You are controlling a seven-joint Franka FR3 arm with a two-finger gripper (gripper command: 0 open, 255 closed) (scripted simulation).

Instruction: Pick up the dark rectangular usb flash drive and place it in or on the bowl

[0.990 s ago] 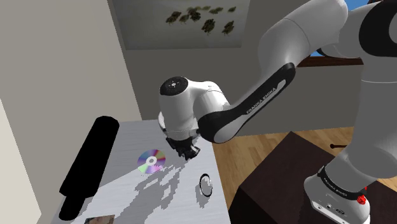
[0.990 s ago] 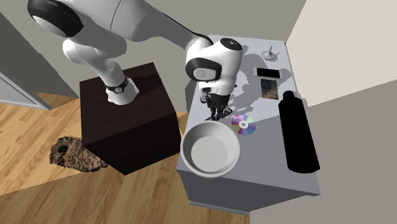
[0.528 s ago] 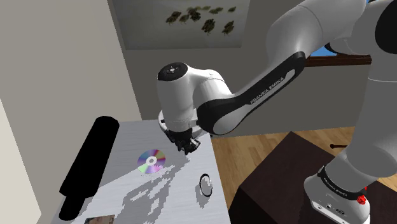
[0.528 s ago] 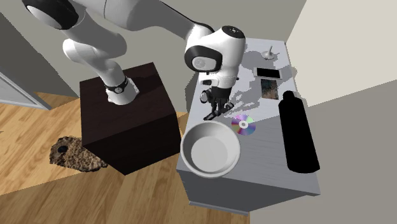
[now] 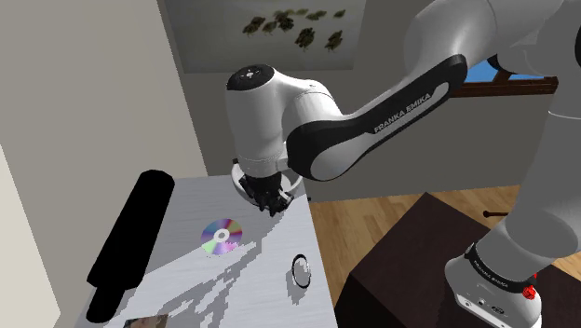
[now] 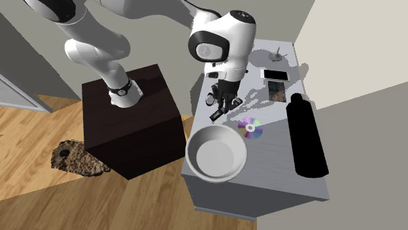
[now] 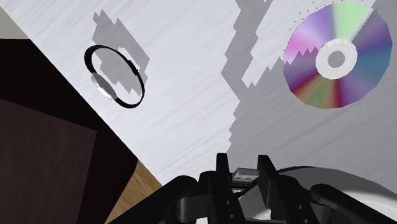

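Observation:
My black gripper hangs above the grey table, shut on a small dark rectangular USB flash drive. In the wrist view the drive shows as a greyish block clasped between the two fingertips of the gripper. The pale round bowl stands at the table's near corner in the second exterior view, just below the gripper there. Its rim curves beside the fingers in the wrist view. From the shoulder view the gripper hovers over the table's far right corner.
A rainbow disc lies beside the bowl. A long black cylinder lies along the table's far side. A dark ring sits near the table edge by the dark stand. A phone and a card lie further back.
The hand has risen a little above the table with the drive still between its fingers, and the forearm has swung higher. Nothing on the table has moved.

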